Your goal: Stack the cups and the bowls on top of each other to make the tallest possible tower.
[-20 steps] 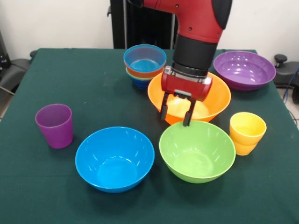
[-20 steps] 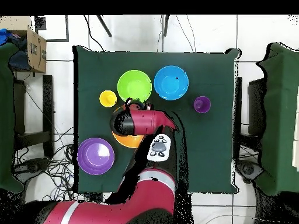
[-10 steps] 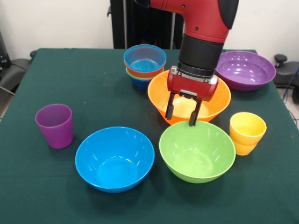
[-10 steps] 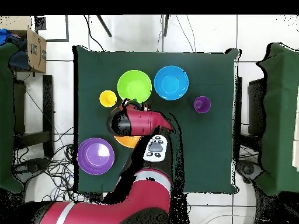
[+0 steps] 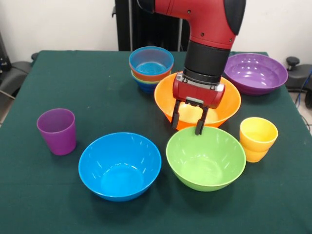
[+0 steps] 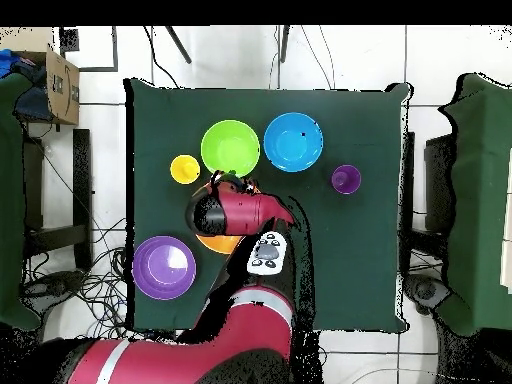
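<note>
Front view: claw (image 5: 186,122) spread over orange bowl (image 5: 229,105).

A: Where do the 2 big bowls (image 5: 120,165) sit?
B: Side by side at the front. 1 cup (image 5: 57,130) stands left, 1 cup (image 5: 257,139) right.
A: And behind?
B: Another bowl (image 5: 229,105), with a stack of small bowls (image 5: 150,68) behind it to the left.

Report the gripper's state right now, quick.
Gripper: open and empty, its fingers spread over the near rim of the large orange bowl, beside the large green bowl.
</note>
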Action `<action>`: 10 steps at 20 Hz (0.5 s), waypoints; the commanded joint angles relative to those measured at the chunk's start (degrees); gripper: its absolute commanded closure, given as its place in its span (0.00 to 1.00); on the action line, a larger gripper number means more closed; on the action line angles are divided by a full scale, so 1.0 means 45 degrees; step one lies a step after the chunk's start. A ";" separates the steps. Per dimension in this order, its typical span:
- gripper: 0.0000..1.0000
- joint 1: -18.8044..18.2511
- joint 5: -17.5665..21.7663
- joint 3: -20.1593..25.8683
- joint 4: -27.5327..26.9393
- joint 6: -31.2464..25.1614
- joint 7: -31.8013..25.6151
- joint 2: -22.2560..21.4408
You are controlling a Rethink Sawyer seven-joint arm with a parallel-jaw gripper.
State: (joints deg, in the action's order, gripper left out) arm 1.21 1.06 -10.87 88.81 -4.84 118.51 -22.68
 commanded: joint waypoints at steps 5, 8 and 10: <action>0.00 -0.0160 -0.0208 0.0865 0.0772 0.0887 0.2105 0.1105; 0.00 -0.0094 -0.0282 0.0745 0.0761 0.1115 0.2166 0.1297; 0.00 -0.0084 -0.0327 0.0682 0.0748 0.1214 0.2165 0.1459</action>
State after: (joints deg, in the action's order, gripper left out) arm 1.13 0.83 -10.99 89.14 -0.70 118.51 -21.17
